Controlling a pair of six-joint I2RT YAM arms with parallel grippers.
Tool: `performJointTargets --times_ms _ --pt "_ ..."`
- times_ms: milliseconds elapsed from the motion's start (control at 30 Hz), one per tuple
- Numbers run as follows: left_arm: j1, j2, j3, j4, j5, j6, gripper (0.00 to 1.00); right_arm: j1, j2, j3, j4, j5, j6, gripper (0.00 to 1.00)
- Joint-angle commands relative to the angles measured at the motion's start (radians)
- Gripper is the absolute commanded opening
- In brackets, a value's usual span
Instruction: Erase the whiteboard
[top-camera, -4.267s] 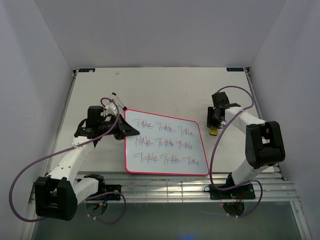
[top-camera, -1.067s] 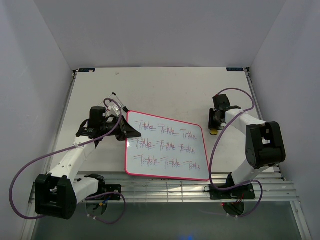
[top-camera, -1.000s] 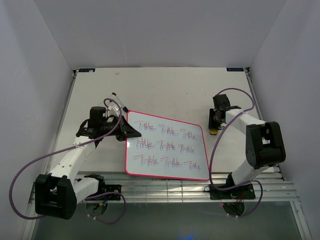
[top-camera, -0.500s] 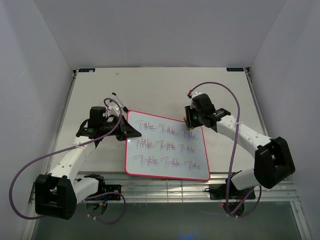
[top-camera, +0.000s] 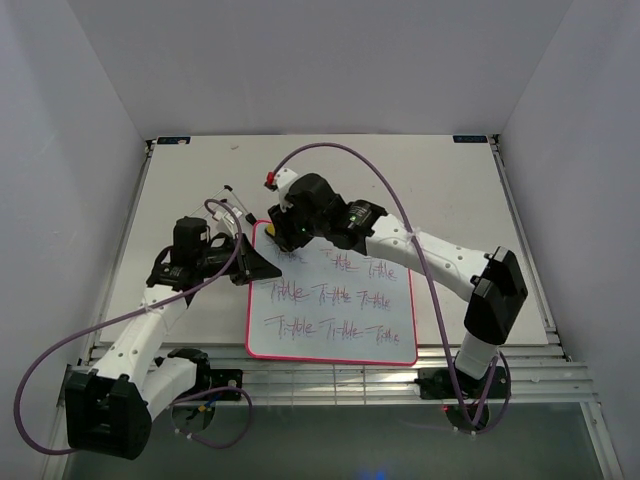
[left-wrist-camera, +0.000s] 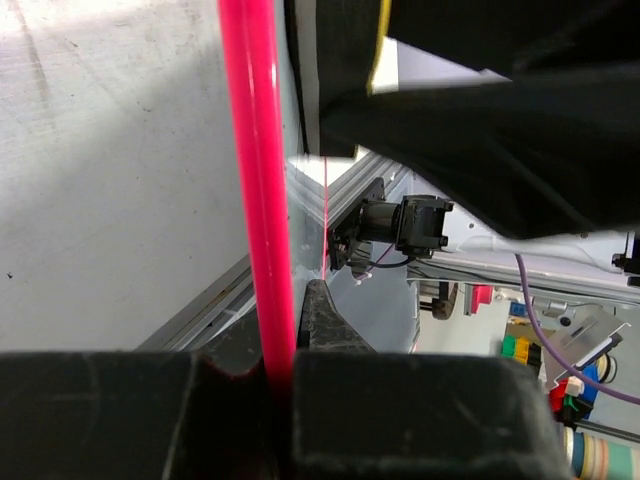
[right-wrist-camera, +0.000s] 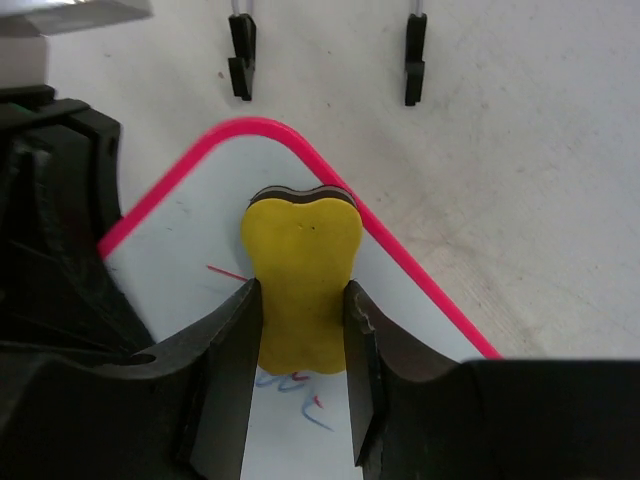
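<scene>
Your right gripper (right-wrist-camera: 300, 292) just swung over from the right side, pinching the yellow eraser (right-wrist-camera: 301, 238); it's on the top-left corner of the whiteboard (top-camera: 340, 312) lying between the arms; left gripper (top-camera: 252, 262) stays clamped on its left edge; wiping's only starting.

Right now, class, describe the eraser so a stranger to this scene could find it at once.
Find the pink-framed whiteboard, then its far left corner. There the right gripper pinches a peanut-shaped block: the eraser, the only yellow thing there.
</scene>
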Motion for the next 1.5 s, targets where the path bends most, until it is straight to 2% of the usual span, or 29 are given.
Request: performJointTargets --times_ms 0,67,167,333,467,600,767,900,1067,1233,1467 --pt "-0.011 -0.041 -0.008 0.09 -0.244 0.279 0.0 0.076 0.055 0.122 -0.089 -0.002 -0.047 0.34" --pt "-0.011 -0.051 -0.009 0.094 -0.252 0.277 0.0 0.091 0.066 0.132 -0.098 0.005 -0.047 0.34" --pt "-0.011 -0.076 -0.009 0.099 -0.262 0.276 0.0 0.093 0.037 0.063 -0.06 0.014 -0.027 0.34" --pt "-0.011 -0.123 -0.013 0.114 -0.259 0.28 0.0 0.097 -0.073 -0.214 -0.009 0.093 0.0 0.33" --pt "-0.011 -0.146 -0.014 0.134 -0.232 0.283 0.0 0.088 -0.123 -0.334 -0.053 0.249 0.022 0.33" --pt "-0.011 -0.163 -0.016 0.154 -0.204 0.285 0.0 0.097 -0.141 -0.304 -0.051 0.174 0.032 0.33" --pt "-0.011 -0.185 -0.019 0.17 -0.177 0.285 0.0 0.156 -0.132 -0.156 0.023 0.022 0.052 0.34" --pt "-0.011 -0.208 -0.023 0.182 -0.167 0.283 0.0 0.22 -0.081 -0.04 0.042 0.015 0.059 0.34" --pt "-0.011 -0.226 -0.025 0.186 -0.172 0.282 0.0 0.225 -0.041 -0.032 0.049 0.07 0.06 0.34" --pt "-0.011 -0.235 -0.028 0.185 -0.181 0.279 0.0 0.173 -0.118 -0.228 0.023 0.228 0.092 0.34" --pt "-0.011 -0.212 -0.029 0.185 -0.155 0.269 0.0 -0.059 -0.378 -0.702 0.104 0.214 0.161 0.33"
